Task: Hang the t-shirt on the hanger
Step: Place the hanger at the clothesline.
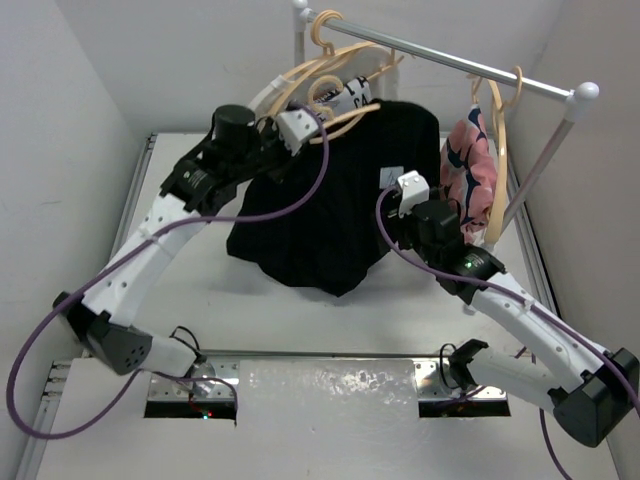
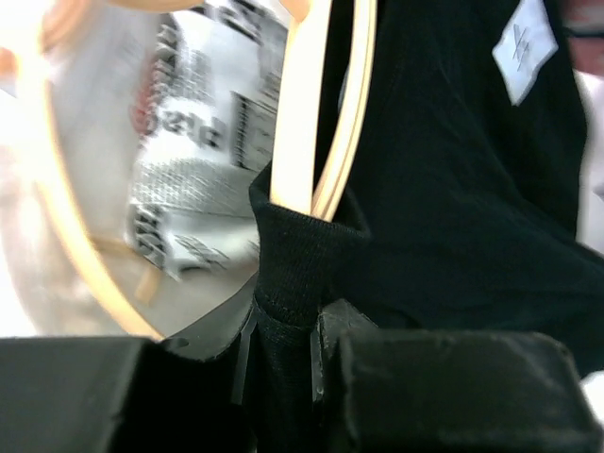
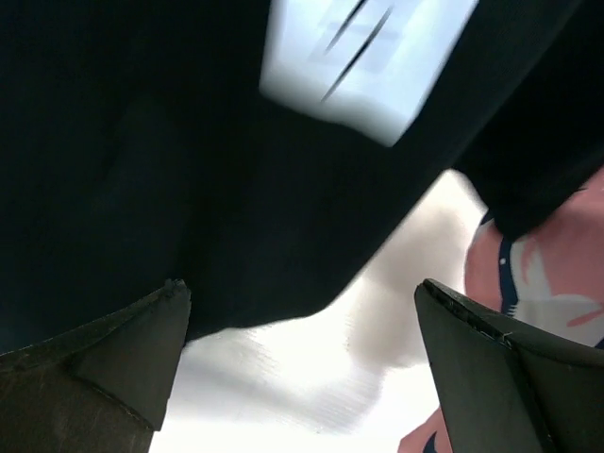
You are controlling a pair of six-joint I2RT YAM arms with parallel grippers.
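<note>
The t-shirt (image 1: 340, 205) hangs bunched over the middle of the worktop (image 1: 200, 290), toward its far edge, with its white label (image 1: 390, 178) facing up. The hanger (image 2: 300, 104) runs down into the shirt's collar. The left gripper (image 2: 283, 354) has its jaws narrow, pinching the collar fabric just under the hanger. The right gripper (image 3: 302, 368) is beside the shirt's right side near the label, jaws wide and holding nothing. Behind are a newsprint garment (image 1: 355, 95) and a pink garment (image 1: 470, 165) on the rail (image 1: 450, 60).
</note>
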